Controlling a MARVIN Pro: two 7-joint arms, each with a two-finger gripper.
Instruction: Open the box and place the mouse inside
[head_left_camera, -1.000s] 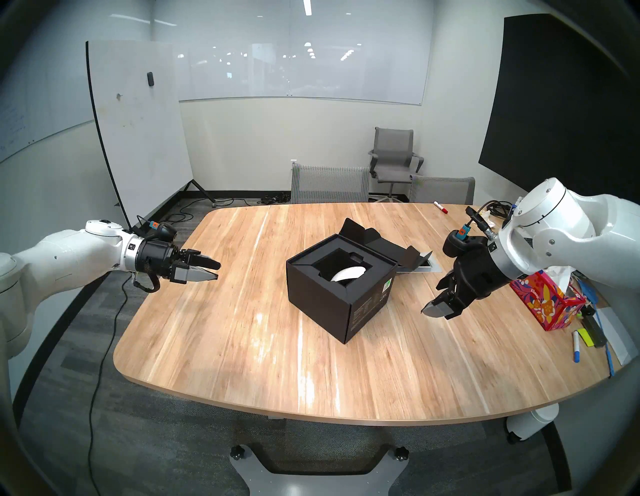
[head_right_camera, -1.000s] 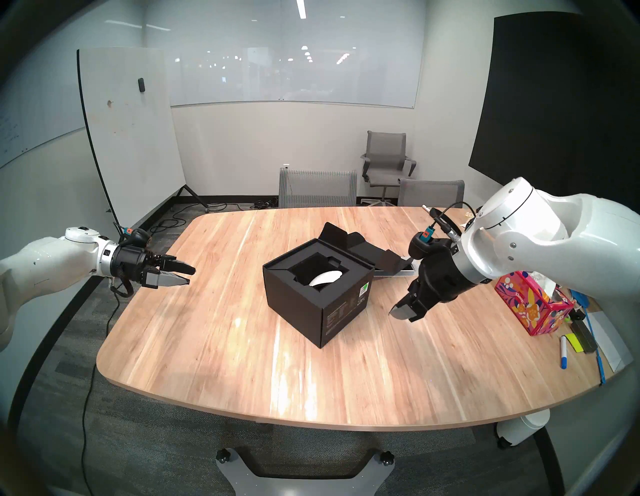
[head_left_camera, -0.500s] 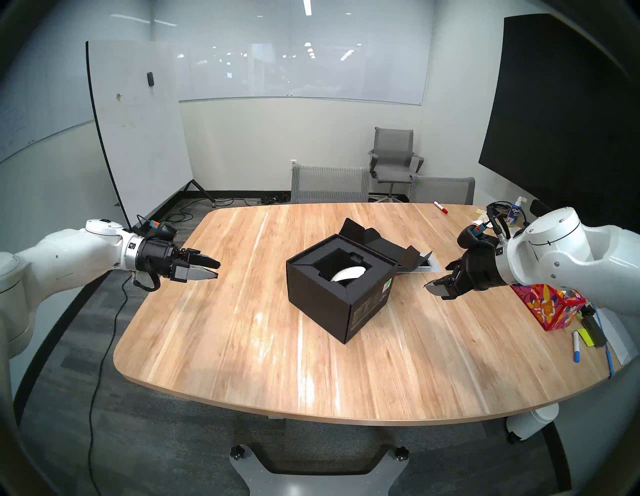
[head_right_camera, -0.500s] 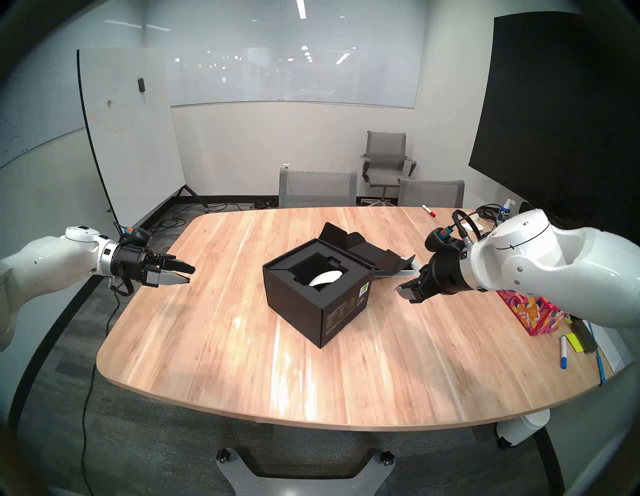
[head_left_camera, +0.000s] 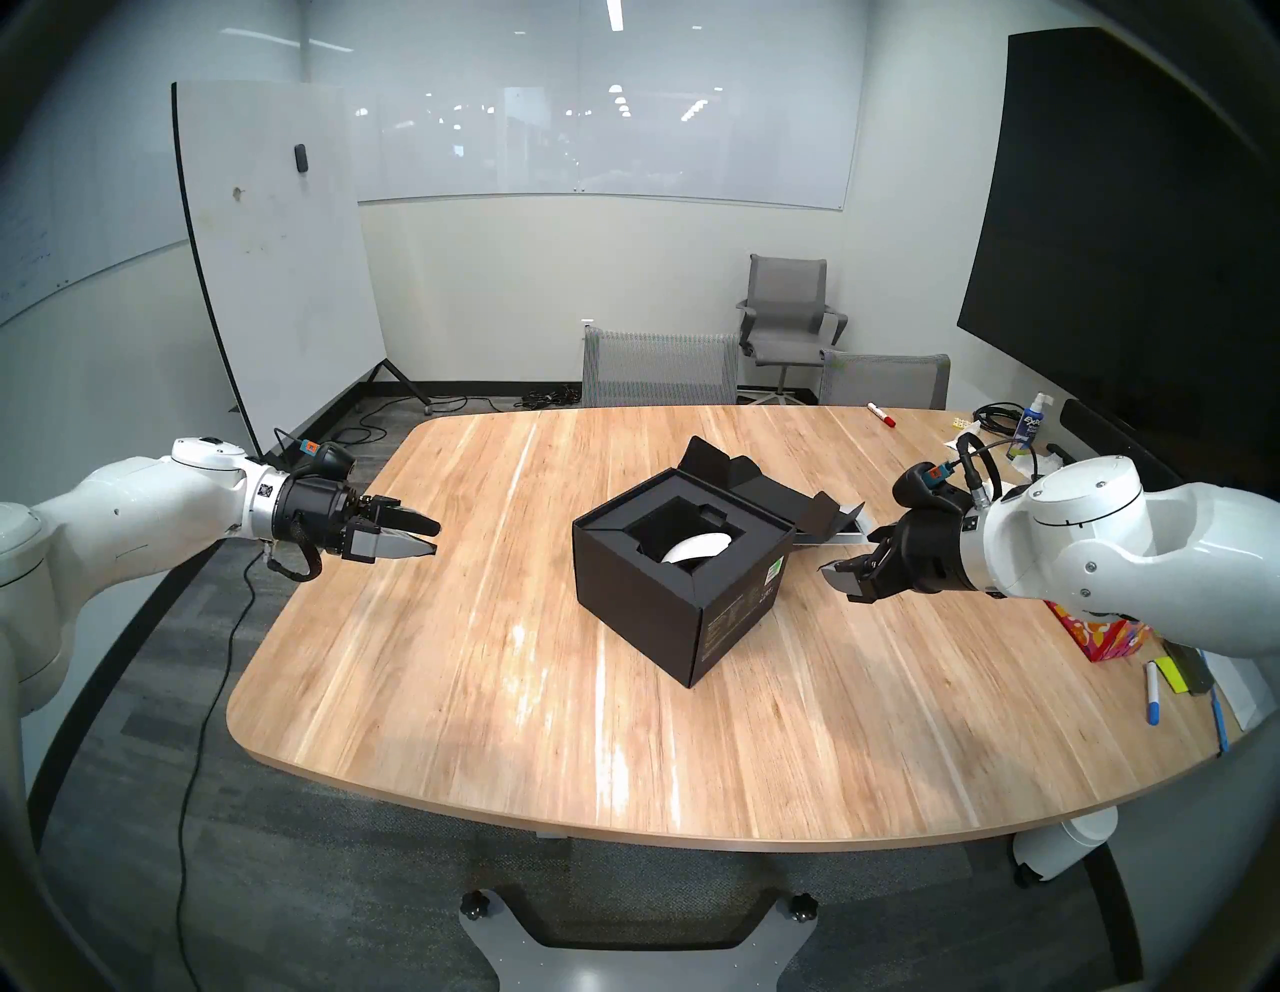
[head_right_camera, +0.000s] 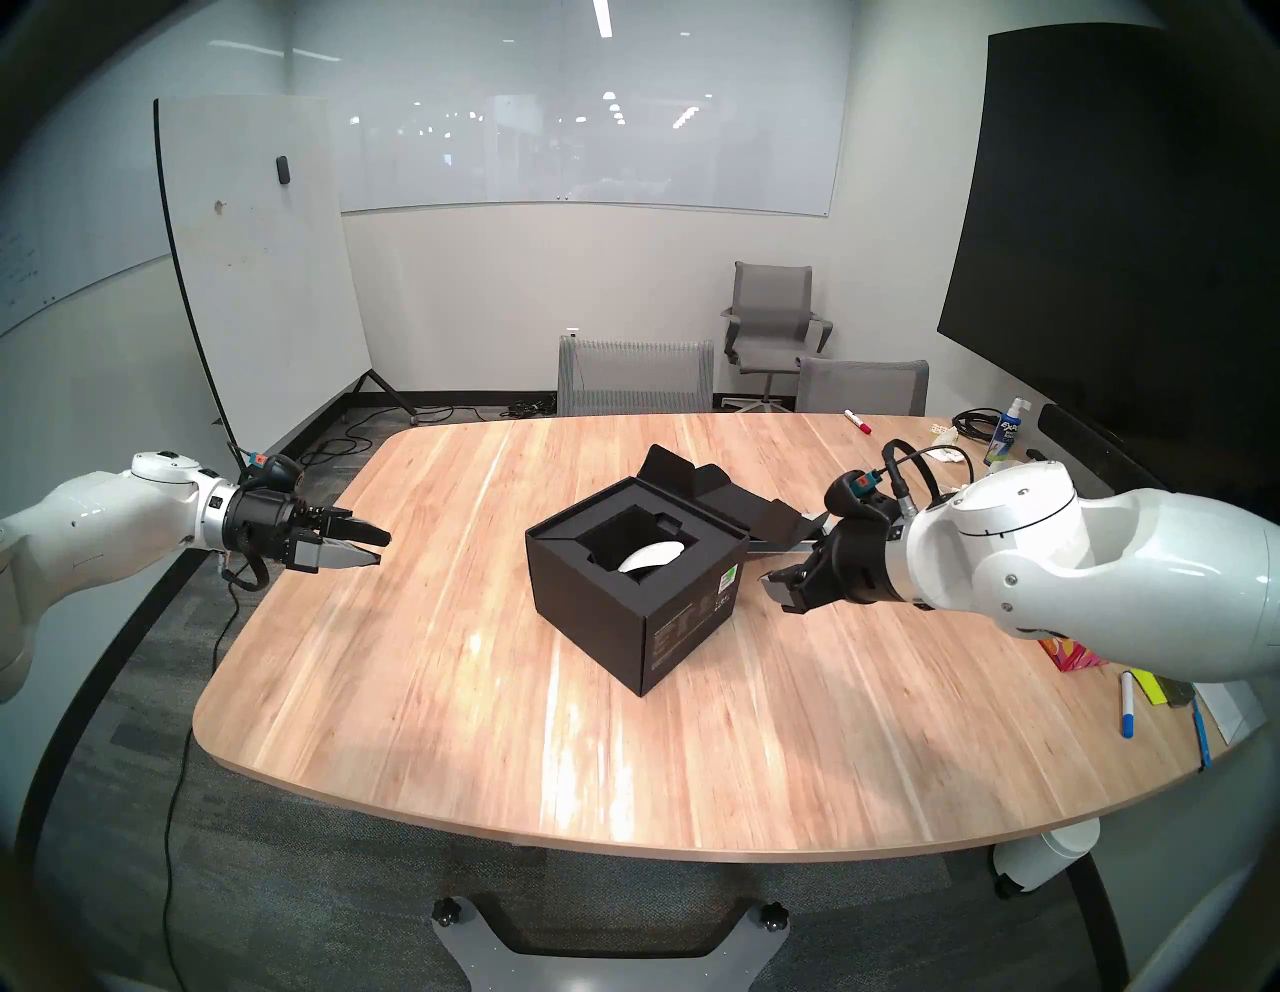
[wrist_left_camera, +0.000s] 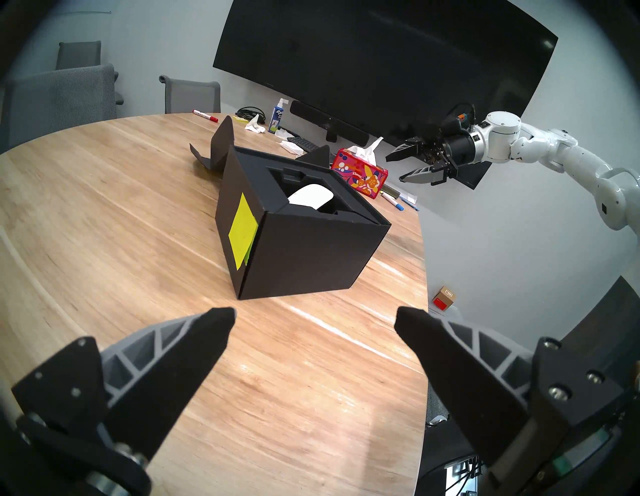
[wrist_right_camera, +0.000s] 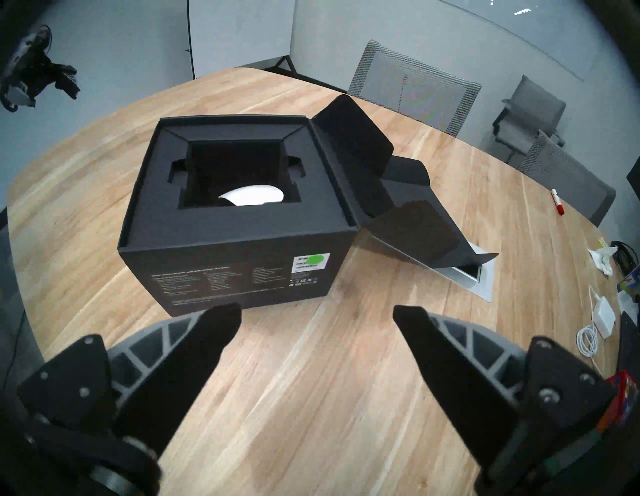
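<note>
Mouse (head_left_camera: 695, 548): white, smooth, likely light and slippery, lying in recess of open black box (head_left_camera: 682, 589) at frame centre; grip by long edges; left gripper (head_left_camera: 424, 539) and right gripper (head_left_camera: 846, 577) spread wide, empty.

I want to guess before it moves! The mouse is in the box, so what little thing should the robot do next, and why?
Probably just ease both arms back: the mouse already lies inside the open box, and the left gripper and right gripper are open and empty.
</note>
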